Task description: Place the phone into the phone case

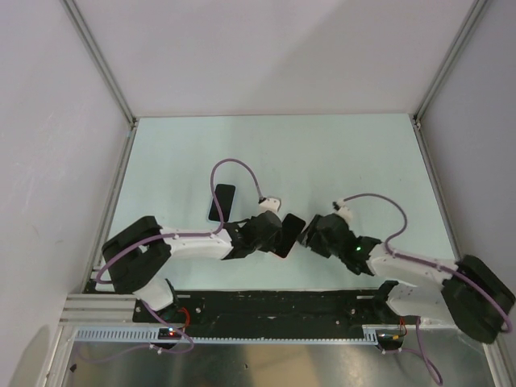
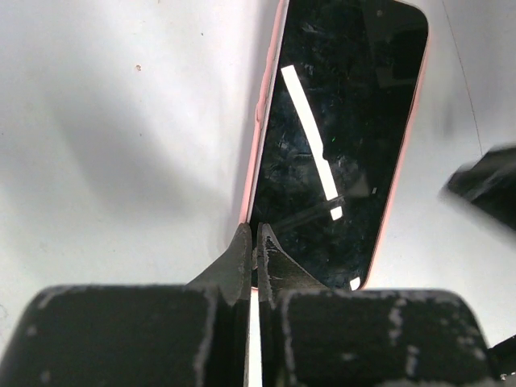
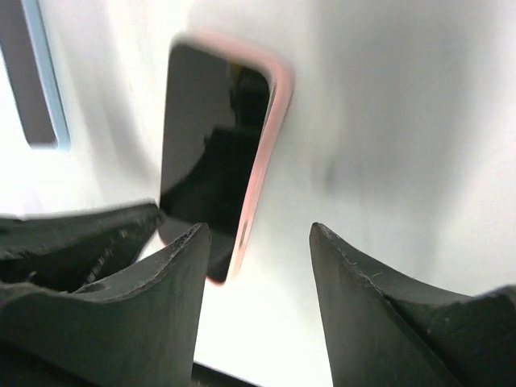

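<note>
Touching the left hand [image 2: 254, 242]: the near left corner of the phone case [image 2: 260, 121]. The hand's two fingers are pressed together tip against tip, with only a hairline slit between them. Whether that slit nips the pink rim cannot be told.
Just ahead of the left hand: the phone [image 2: 339, 145], glossy black screen up, lying inside the phone case. A thin salmon-pink rim shows along both long sides and round the near end. Its length runs away from the fingertips, leaning towards the hand's right.
Seating of the phone: the phone's silvery edge shows above the rim along the left long side, so it is not level there. The far corners are too dark to judge.
Right hand [image 3: 258, 234]: fingers spread well apart and holding nothing, with pale bench [image 3: 403, 121] showing between them.
Ahead of the right hand: the cased phone sits off the hand's left finger, pink rim facing the gap between the fingers. Its near end is hidden behind that fingertip, so whether they touch cannot be told.
Between the hands: from overhead, the cased phone lies on the bench with the left hand at one side and the right hand near the other.
Farther off: a dark slab [image 3: 28, 72] with a pale blue edge, far to the left of the right hand. From overhead it lies flat on the bench, beyond the left hand and to its left, apart from the phone case.
</note>
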`<state>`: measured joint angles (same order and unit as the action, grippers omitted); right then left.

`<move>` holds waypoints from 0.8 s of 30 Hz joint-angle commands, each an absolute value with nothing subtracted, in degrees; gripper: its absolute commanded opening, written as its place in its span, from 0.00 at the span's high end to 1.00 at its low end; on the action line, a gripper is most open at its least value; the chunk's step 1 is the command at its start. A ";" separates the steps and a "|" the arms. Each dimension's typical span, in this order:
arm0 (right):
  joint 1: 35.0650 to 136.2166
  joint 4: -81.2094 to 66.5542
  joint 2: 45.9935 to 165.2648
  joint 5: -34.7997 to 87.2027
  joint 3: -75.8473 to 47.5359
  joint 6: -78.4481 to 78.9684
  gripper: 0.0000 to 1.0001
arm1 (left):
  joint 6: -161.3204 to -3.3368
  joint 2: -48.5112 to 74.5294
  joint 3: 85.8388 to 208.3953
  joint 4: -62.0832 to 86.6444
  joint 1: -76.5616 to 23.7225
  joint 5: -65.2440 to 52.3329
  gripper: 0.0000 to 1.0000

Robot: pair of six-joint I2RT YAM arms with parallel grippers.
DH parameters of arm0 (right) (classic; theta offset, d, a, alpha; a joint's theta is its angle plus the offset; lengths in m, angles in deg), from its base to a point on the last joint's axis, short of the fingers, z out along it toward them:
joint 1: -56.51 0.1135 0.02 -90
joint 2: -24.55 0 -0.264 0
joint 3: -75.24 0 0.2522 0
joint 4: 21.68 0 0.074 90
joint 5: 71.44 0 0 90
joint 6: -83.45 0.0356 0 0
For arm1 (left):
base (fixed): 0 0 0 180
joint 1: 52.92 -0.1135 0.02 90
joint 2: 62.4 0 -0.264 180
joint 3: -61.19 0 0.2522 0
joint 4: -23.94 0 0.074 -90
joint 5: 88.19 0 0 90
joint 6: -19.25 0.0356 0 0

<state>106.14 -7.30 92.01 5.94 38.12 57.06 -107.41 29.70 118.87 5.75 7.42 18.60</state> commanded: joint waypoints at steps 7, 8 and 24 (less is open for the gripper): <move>85.09 -1.64 90.89 13.24 28.32 36.49 0.40 | -108.77 34.57 118.69 -1.45 10.67 7.25 0.99; 84.73 -2.45 92.70 14.06 27.28 35.49 0.41 | -108.31 33.98 119.80 -2.32 10.47 8.00 0.97; 88.39 -3.03 105.02 14.94 23.11 35.42 0.45 | -98.50 37.07 136.55 -6.87 -0.44 4.20 0.72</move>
